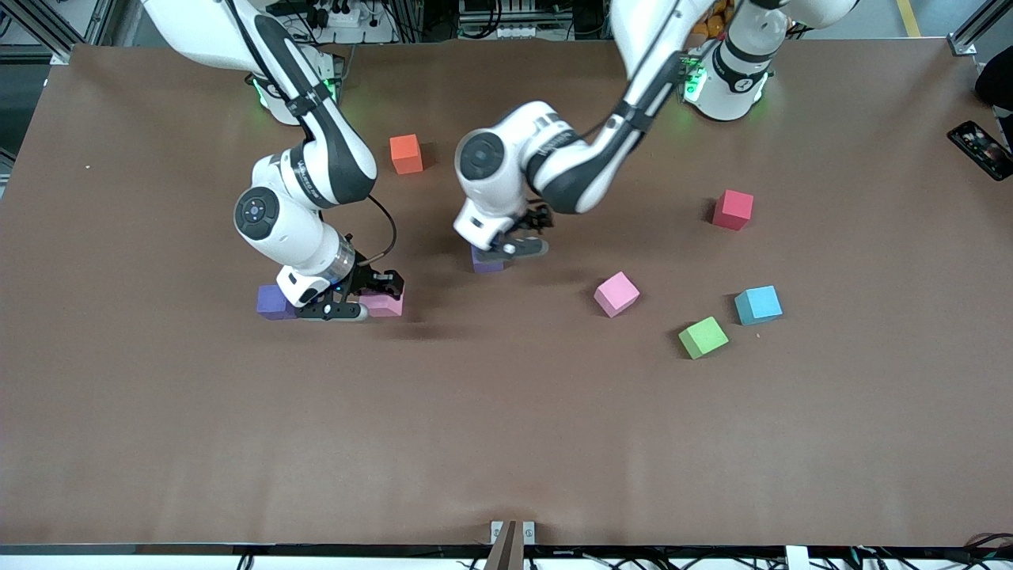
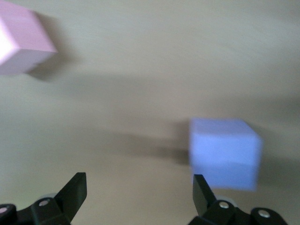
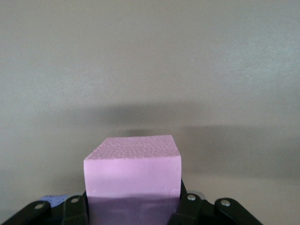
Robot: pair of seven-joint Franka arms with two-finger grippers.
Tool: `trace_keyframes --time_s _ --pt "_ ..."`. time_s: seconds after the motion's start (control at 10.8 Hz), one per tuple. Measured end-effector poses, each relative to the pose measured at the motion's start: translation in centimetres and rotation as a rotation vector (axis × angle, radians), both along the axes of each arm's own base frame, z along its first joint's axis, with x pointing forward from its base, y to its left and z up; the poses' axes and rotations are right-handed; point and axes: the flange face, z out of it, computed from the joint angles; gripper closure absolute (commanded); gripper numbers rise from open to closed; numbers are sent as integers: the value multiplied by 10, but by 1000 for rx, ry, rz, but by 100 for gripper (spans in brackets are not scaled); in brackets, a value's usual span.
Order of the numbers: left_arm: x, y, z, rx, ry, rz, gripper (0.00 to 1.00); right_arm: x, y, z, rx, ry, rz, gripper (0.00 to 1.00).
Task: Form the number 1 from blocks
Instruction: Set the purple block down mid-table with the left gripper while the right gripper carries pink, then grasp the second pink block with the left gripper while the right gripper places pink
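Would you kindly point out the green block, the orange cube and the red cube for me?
green block (image 1: 703,337), front view, on its top face.
orange cube (image 1: 406,152), front view, on its top face.
red cube (image 1: 734,208), front view, on its top face.

I see two glossy white arms with dark grey joint bands and round caps. Green lights glow at both bases, a black cable loops by the right gripper (image 1: 360,305), and the left gripper (image 1: 514,245) is black too, with silver screws.

Two purple cubes (image 1: 274,302), two pink (image 1: 616,294), one green (image 1: 703,337), orange (image 1: 406,153), red (image 1: 733,210), blue (image 1: 758,305).
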Motion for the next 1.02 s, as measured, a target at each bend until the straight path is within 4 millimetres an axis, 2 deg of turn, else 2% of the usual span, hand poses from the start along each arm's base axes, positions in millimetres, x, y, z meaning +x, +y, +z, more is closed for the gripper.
trace_keyframes --time_s 0.09,0.28,0.46,0.56,0.74,0.83,1.02 --pt "19 34 -5 18 5 82 0 0 13 -1 2 -5 20 49" --pt "57 103 -9 19 -8 234 0 1 58 1 3 -29 65 48" --pt "74 150 -2 -2 -58 399 0 4 96 -4 -38 -48 111 48" --pt "79 162 2 -14 -83 470 0 5 110 -7 -62 -38 125 48" --pt "85 171 -1 -60 -148 611 0 6 135 -5 -86 0 136 48" --pt "81 171 -10 -91 -180 671 0 2 150 -5 -89 8 130 48" --pt "67 175 -31 -89 -201 692 0 -20 188 -20 -102 28 115 48"
